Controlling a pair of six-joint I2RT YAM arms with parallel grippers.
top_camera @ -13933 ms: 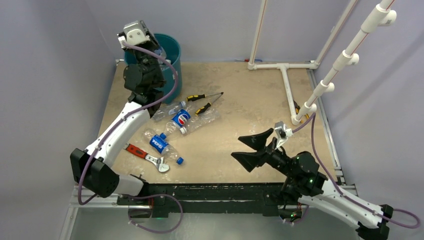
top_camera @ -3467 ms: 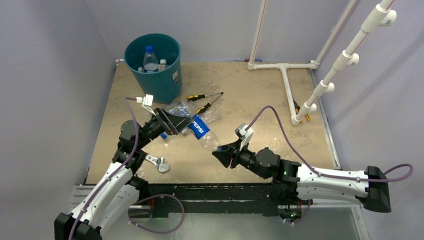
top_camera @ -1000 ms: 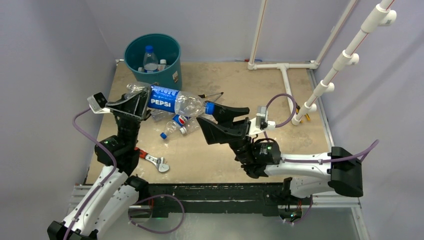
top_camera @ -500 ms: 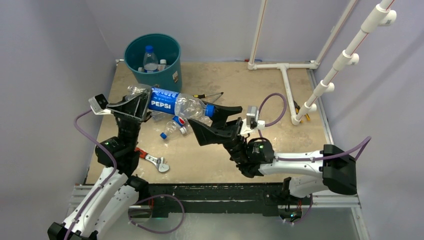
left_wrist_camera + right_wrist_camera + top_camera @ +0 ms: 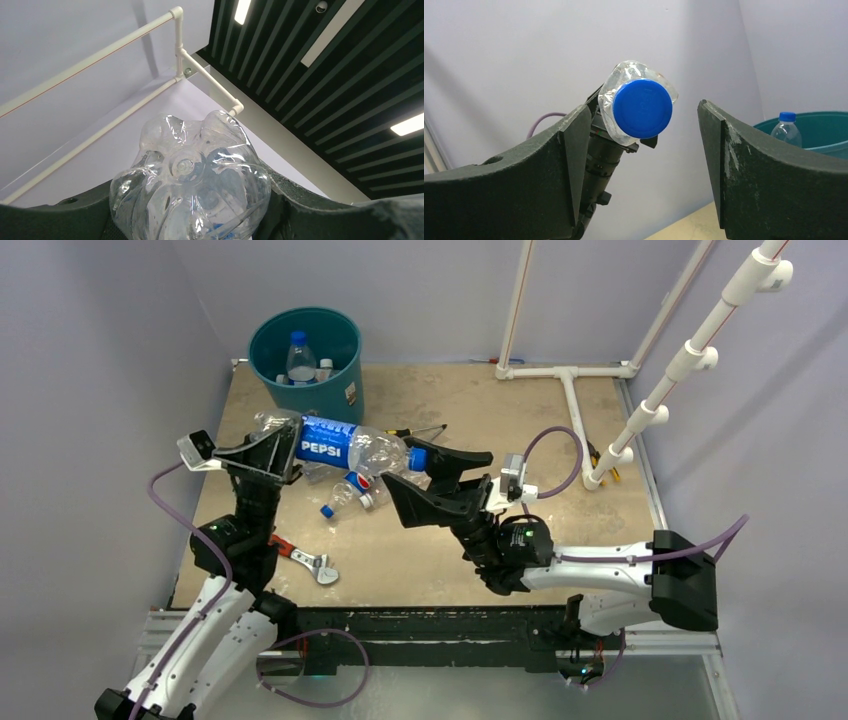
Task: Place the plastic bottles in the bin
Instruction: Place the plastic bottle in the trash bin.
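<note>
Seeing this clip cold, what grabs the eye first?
A big Pepsi bottle is held level in mid-air above the table. The left gripper clamps its base end, while the right gripper stands open around its blue cap, not touching. Behind, the teal bin at the far left corner already holds a few bottles.

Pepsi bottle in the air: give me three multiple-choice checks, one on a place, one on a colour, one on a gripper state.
1. The bin stands at the table's: A far-left corner, B near-right corner, C middle.
2. The raised Pepsi bottle's cap is: A red, B white, C blue.
3. The right gripper is: A shut on the cap, B open around the cap, C shut, empty.
1 A: top view shows it far left. 2 C: right wrist view faces a blue cap. 3 B: gaps show beside the cap.
</note>
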